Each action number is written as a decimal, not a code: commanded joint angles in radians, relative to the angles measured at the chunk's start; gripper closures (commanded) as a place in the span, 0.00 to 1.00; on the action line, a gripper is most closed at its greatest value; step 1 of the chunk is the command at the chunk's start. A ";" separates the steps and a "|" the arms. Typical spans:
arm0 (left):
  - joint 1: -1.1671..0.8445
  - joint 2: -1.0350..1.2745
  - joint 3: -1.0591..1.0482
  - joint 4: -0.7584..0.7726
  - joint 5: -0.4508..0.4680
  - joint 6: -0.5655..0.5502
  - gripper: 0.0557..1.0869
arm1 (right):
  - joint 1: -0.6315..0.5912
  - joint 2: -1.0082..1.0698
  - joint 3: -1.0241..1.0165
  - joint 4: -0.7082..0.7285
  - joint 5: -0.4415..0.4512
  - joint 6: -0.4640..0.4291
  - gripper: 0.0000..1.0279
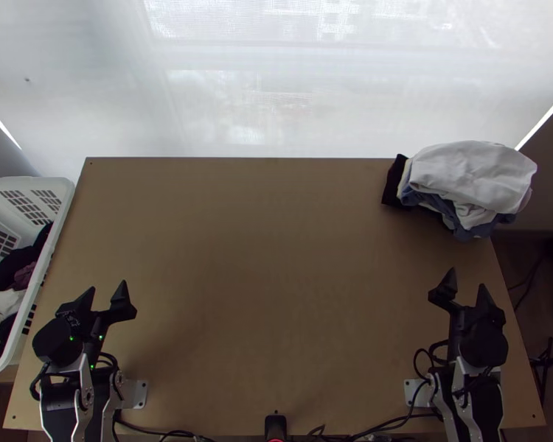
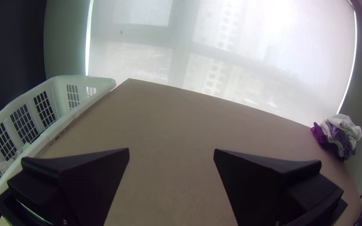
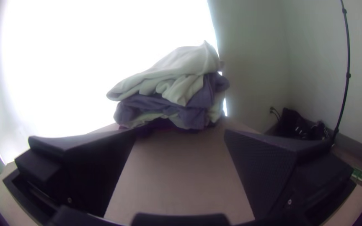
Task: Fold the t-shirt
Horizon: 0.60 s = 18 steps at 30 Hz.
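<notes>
The pile of clothes [image 1: 464,230] sits on the far right corner of the table [image 1: 276,280], stacked in loose, rumpled layers. A white cloth [image 1: 472,173] lies bunched on top; it may be the t-shirt, though its folds hide its shape. Under it are blue-grey and pale layers, and a black cloth [image 1: 394,184] pokes out on the side toward the left corner, close to the far edge.

The left gripper [image 1: 108,286] hangs over the near part of the table, close to the left edge, its two fingers parted and nothing between them. The right gripper [image 1: 468,278] is likewise released, its fingers spread and holding nothing, near the right edge and between the pile and the near right corner. It stands apart from the clothes.

Alongside the left edge stands a white plastic basket [image 1: 64,193] with slotted walls, holding dark, maroon and white clothes [image 1: 11,267]. A small black device [image 1: 275,427] stands at the middle of the near edge, with black cables running along that edge.
</notes>
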 commanded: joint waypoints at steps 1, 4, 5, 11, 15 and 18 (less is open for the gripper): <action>0.000 0.001 0.000 0.000 0.002 0.000 0.05 | 0.027 0.018 0.086 -0.008 -0.007 -0.120 0.05; 0.000 0.001 0.000 0.000 0.002 0.002 0.05 | 0.037 0.065 0.148 -0.041 -0.006 -0.187 0.05; 0.000 0.001 0.000 0.000 0.002 0.000 0.05 | 0.034 0.076 0.163 -0.035 -0.004 -0.229 0.05; -0.118 -0.003 0.003 -0.020 0.008 -0.067 0.05 | 0.017 0.053 0.158 0.033 0.139 -0.410 0.05; -0.133 0.005 0.025 -0.015 -0.070 -0.009 0.05 | 0.011 0.042 0.145 0.143 0.234 -0.523 0.05; -0.132 0.031 0.069 -0.023 -0.070 0.085 0.05 | 0.016 0.093 0.168 0.217 0.251 -0.675 0.05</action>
